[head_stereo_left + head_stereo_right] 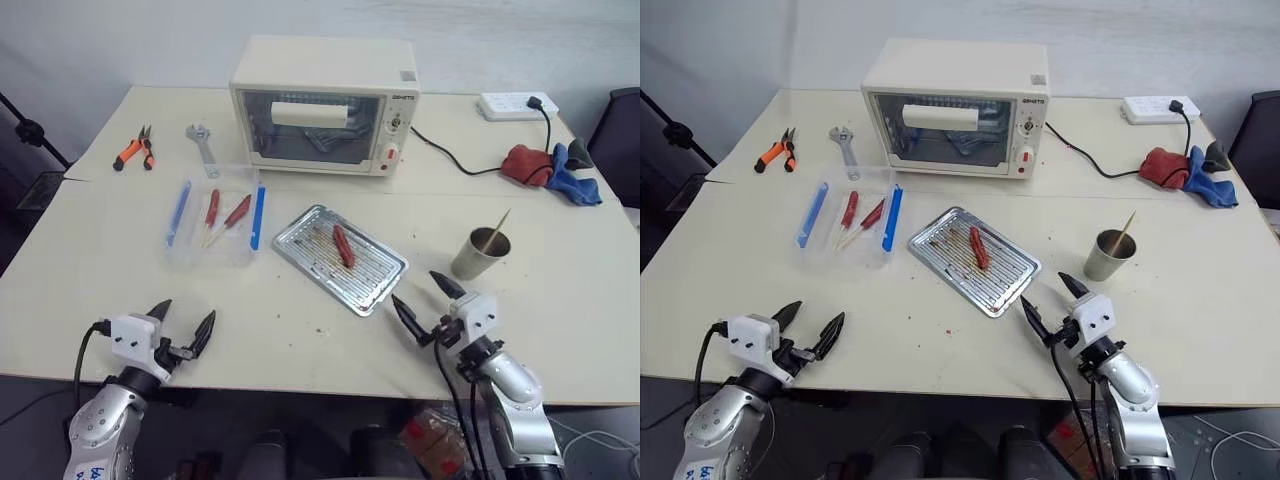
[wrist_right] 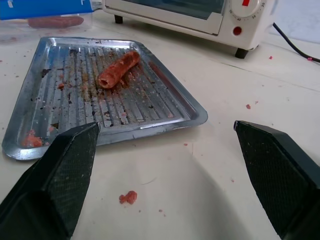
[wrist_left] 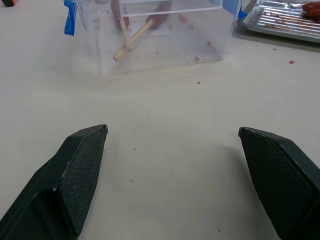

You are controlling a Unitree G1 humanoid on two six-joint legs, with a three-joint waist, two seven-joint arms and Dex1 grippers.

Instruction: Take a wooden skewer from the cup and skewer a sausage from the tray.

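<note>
Your left gripper (image 1: 184, 327) sits at the lower left of the head view with its jaws spread wide and nothing between them; your right gripper (image 1: 432, 297) sits at the lower right, likewise spread and empty. Both hover low over the near edge of the table (image 1: 300, 345), well apart from each other. I judge this a ready stance: neither hand has yet committed to an object.

The wooden skewer (image 1: 496, 230) stands tilted in the cup (image 1: 481, 254) at the right of the frame, its tip rising past the rim. The cup is near your right gripper, beyond it and to its right, so that hand looks best placed for the pick.

The sausage (image 1: 343, 245) lies alone on the ribbed floor of the tray (image 1: 378, 283), which sits at an angle in the centre of the frame. The near corner of the tray is just beside your right gripper's left finger.

To the tray's left, a clear plastic box (image 1: 213, 255) with blue side latches holds two sausages already on sticks; it is no part of this job.

The toaster oven (image 1: 322, 103) stands behind, at upper centre.

Finding: no step of the task is done; the skewer remains in the cup.
</note>
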